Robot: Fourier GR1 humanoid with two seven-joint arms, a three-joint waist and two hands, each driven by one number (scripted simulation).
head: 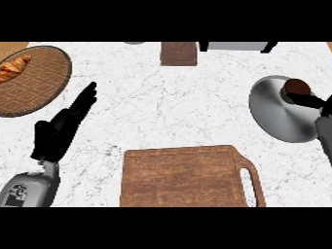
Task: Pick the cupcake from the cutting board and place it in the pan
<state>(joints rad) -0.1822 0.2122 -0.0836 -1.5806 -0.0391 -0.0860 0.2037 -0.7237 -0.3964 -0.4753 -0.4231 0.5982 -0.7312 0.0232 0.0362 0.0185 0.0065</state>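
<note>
In the head view, take the cutting board (186,176) as your landmark. Its top is bare, so you can judge the pick as done. The cupcake (296,88) now sits up and to the right of the board, over the inner part of the grey pan (272,113), which holds nothing else that you can see.

Your right hand (331,103) reaches in from the right edge, beyond the board's handle, with its dark fingers against the cupcake. You cannot tell from here whether they are clasped round it or already let go, nor whether the cupcake rests on the pan's floor. The hand is likely there because the placing step is in hand.

Your left hand (62,124) lies left of the board, fingers straight and relaxed, holding nothing, resting out of the way.

Further up-left of the board, 1 croissant (11,69) lies on a patterned brown plate (39,90). Straight above the board stands a small brown block (178,53).
</note>
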